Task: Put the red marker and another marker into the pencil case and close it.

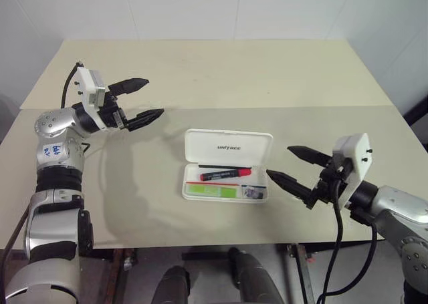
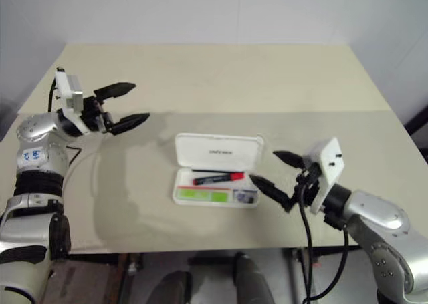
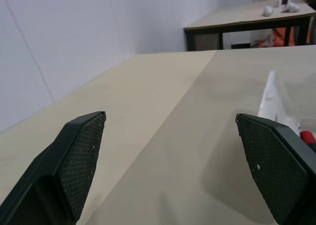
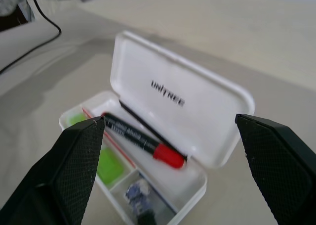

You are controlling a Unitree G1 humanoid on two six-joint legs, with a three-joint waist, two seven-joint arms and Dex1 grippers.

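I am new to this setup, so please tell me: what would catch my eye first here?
The open white plastic pencil case in the middle of the beige table, with the slim red marker and lime-green highlighter inside. The left pincer and right pincer flank it, both open and empty.

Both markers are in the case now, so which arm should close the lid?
Right, probably. The right gripper, open, sits just beside the pencil case and faces its raised lid, while the left gripper hovers well away.
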